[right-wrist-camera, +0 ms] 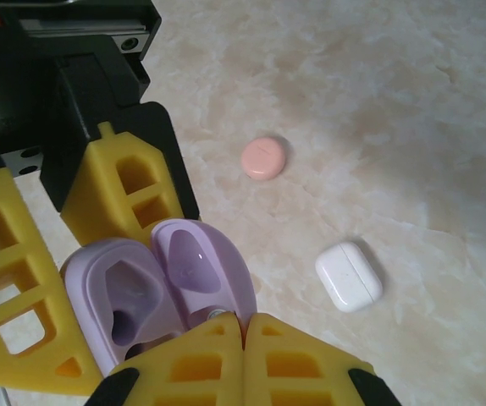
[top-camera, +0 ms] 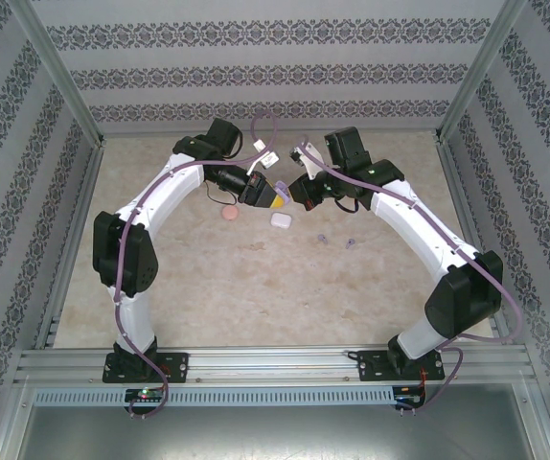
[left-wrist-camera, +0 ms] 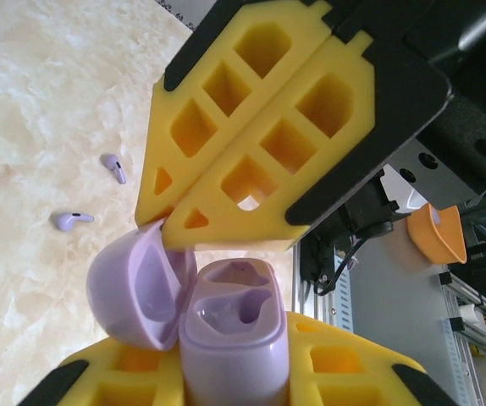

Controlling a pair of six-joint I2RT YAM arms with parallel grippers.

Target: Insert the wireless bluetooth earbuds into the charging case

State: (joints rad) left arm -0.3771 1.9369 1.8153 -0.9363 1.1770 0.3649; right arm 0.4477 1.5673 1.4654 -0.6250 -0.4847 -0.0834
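Pale purple stemmed earbuds lie on the tabletop; left hand clamps the flipped-up lilac plastic charging case; right hand pinched together, empty.

Bright, even diffuse light, faint soft shadows, mild sheen on the lilac case, wrist views slightly soft up close

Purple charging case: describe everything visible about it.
The purple charging case is glossy pale lilac plastic, rounded, and open: its lid stands folded out to one side on the hinge, hollow side showing. Both earbud wells in the body look empty. Its body is clamped between the yellow fingers of the left gripper, while the tips of the shut right gripper touch the lid's rim.
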